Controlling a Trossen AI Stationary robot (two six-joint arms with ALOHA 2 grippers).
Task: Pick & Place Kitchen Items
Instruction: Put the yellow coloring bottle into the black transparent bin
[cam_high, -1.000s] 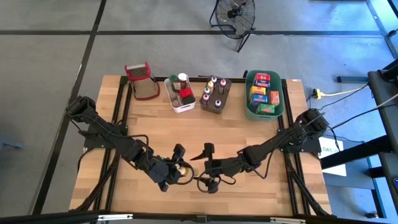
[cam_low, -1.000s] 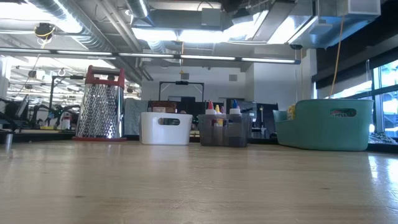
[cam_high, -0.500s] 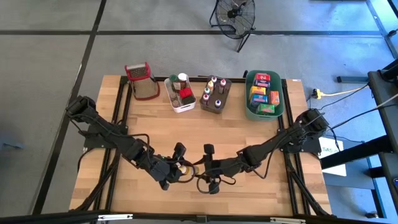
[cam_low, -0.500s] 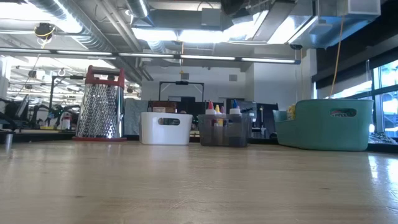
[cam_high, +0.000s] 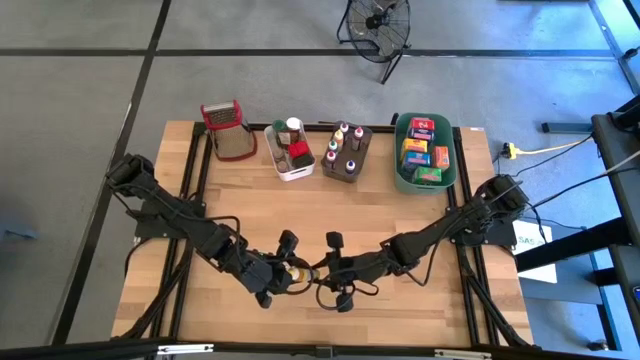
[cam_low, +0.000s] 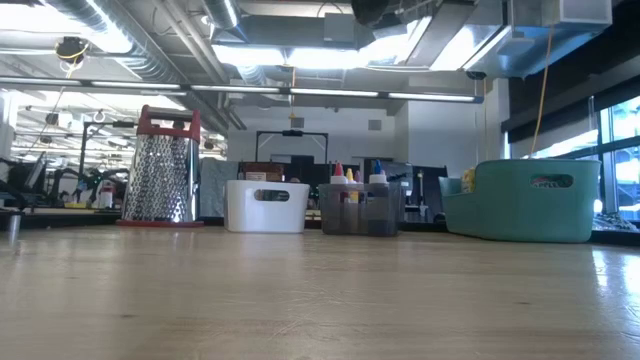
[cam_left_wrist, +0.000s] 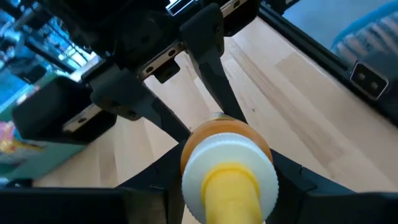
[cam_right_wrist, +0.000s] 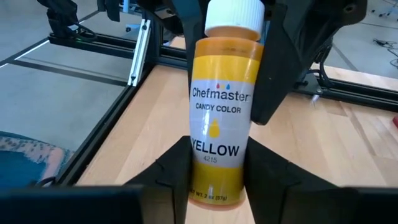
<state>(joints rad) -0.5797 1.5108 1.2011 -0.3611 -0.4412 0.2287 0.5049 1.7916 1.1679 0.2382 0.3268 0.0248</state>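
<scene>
Change: right gripper had closed its jaws onto the yellow bottle.
Bottle: gripped between both grippers; left gripper clamped its cap end above the desk.

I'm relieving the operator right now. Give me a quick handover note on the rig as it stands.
Left gripper: shut on the yellow candy colour bottle, near its cap end.
Right gripper: shut on the same bottle's base; both meet over the table's near middle.
Done: other bottles sit in the grey tub, jars in the white tub, boxes in the green tub.
Left: finish this handoff and place the bottle.
</scene>
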